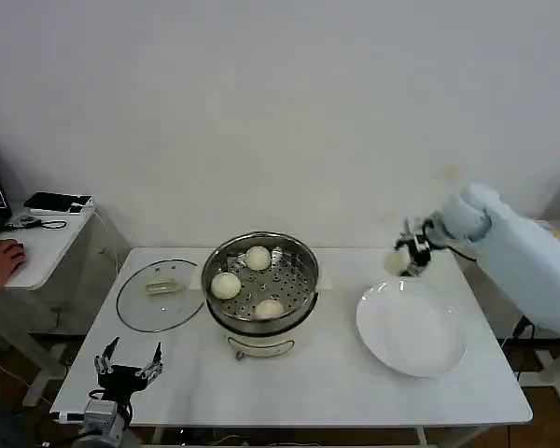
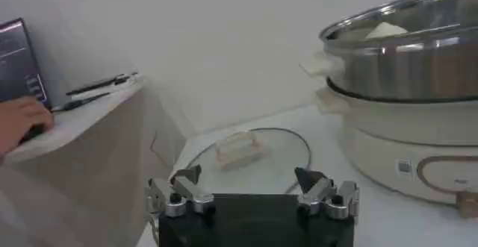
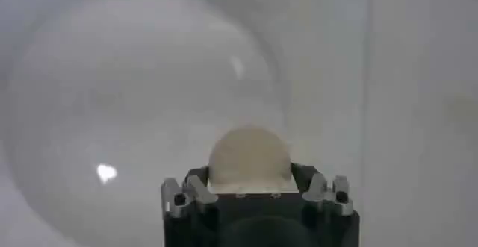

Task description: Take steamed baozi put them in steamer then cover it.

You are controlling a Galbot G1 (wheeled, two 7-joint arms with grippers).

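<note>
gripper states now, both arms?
Left gripper: open, empty, near the table's front-left corner.
Right gripper: shut on a baozi, above the plate.

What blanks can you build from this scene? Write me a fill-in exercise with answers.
1. The steamer holds ___ baozi.
2. The right tool grips a ___ above the plate's far edge.
3. The glass lid lies on the table on the steamer's ___ side.
4. The left tool waits near the table's front edge, its fingers ___.

Answers: three; baozi; left; open

Pale blue-white right arm [image 1: 513,245] shell, black cables, black-and-silver hands.
</note>
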